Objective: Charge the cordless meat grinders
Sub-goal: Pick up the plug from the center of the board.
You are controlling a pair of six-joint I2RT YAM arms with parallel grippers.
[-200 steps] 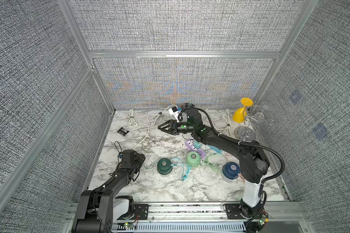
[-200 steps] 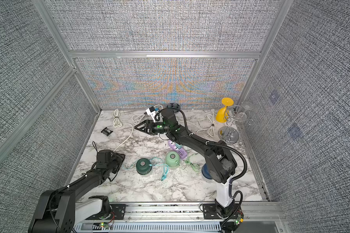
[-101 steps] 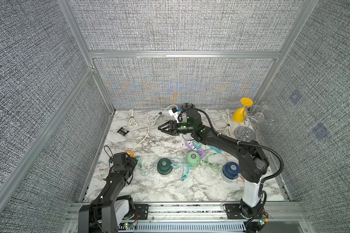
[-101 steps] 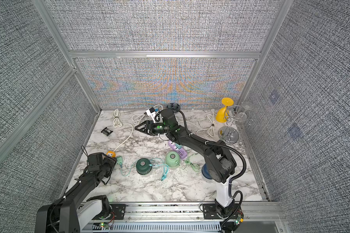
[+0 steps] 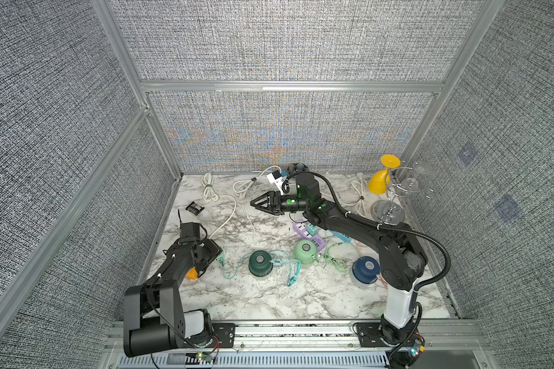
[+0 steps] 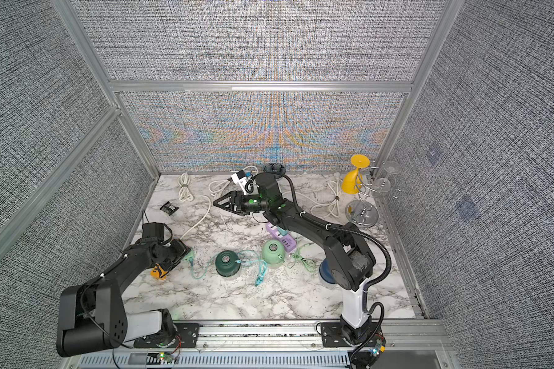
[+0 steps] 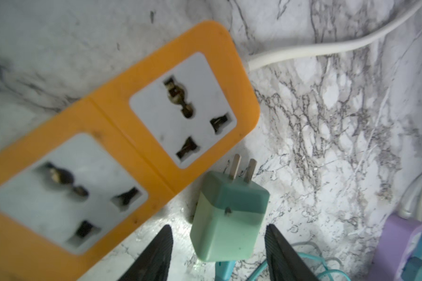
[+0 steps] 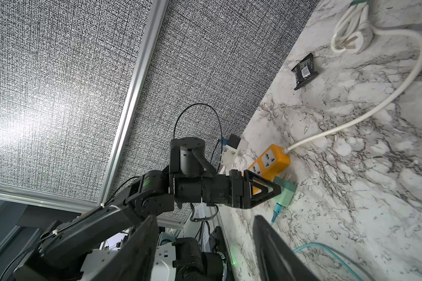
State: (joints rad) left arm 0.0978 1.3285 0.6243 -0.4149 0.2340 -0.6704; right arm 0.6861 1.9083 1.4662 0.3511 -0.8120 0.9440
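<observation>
Left gripper (image 7: 217, 225): jaws parted, straddling a mint-and-teal plug adapter (image 7: 229, 219); clear gap at one finger, the other at the adapter's edge, contact not discernible; not clamped.
Adapter: flat on the marble table (image 5: 269, 303), two prongs bare, aimed at the orange power strip (image 7: 122, 136), just beside its edge.
Left arm: rising from lower left of the top views to left of centre, wrist bent down over the strip.
Right gripper (image 5: 255, 202): jaws spread, nothing between; raised above the table at frame centre, tips pointing frame-left.
Right arm: stretched from lower right up toward centre.
Grinders: dark green grinder (image 5: 259, 262), mint green grinder (image 5: 305, 252), navy blue grinder (image 5: 365, 270), upright in a row across lower centre, untouched by either gripper.
Teal cable (image 5: 237, 271): looped between dark green grinder and adapter.
</observation>
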